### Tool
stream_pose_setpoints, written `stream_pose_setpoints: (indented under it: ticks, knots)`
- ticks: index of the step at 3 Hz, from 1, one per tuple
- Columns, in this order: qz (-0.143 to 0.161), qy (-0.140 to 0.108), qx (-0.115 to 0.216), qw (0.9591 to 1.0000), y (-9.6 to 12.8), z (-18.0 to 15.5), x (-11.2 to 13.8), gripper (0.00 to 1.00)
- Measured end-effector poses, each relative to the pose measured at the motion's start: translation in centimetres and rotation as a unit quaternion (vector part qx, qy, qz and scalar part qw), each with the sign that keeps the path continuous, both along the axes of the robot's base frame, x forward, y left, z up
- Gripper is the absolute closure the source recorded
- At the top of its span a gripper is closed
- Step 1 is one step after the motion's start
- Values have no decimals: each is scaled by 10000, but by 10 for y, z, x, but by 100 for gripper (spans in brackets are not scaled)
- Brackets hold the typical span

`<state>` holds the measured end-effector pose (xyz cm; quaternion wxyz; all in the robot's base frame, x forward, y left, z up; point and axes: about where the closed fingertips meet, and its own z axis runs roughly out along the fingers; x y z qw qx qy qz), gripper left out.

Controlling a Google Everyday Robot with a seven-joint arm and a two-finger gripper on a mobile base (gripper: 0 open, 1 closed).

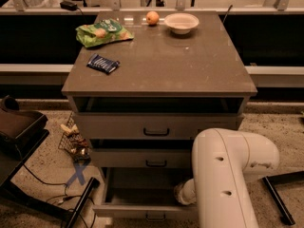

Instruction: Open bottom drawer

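The bottom drawer (124, 210) is the lowest of three pale grey-beige drawers and stands pulled out towards me. Its grey inside (137, 186) shows, and its small black handle (156, 217) sits at the frame's lower edge. My white arm (223, 175) fills the lower right, and its pale wrist end (184, 193) reaches down over the drawer's right part. My gripper pokes out just left of the arm, at the drawer's right front.
The top drawer (156, 125) and middle drawer (142, 158) stand slightly out. On the cabinet top (190, 65) lie a green bag (102, 31), a blue packet (103, 63), an orange (152, 17) and a white bowl (181, 22). A dark chair (19, 132) and cables are on the left.
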<state>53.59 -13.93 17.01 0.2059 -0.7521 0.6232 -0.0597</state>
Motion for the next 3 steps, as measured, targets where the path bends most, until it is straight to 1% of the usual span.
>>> stream_pose_setpoints:
  ticks: [1,2,3]
  knots:
    - [16,23,-15,10000,1,-2,0,100]
    - [124,201,-131,9996,9,-15,2,100]
    - [93,891,-281,9956,5,-40,-26,100]
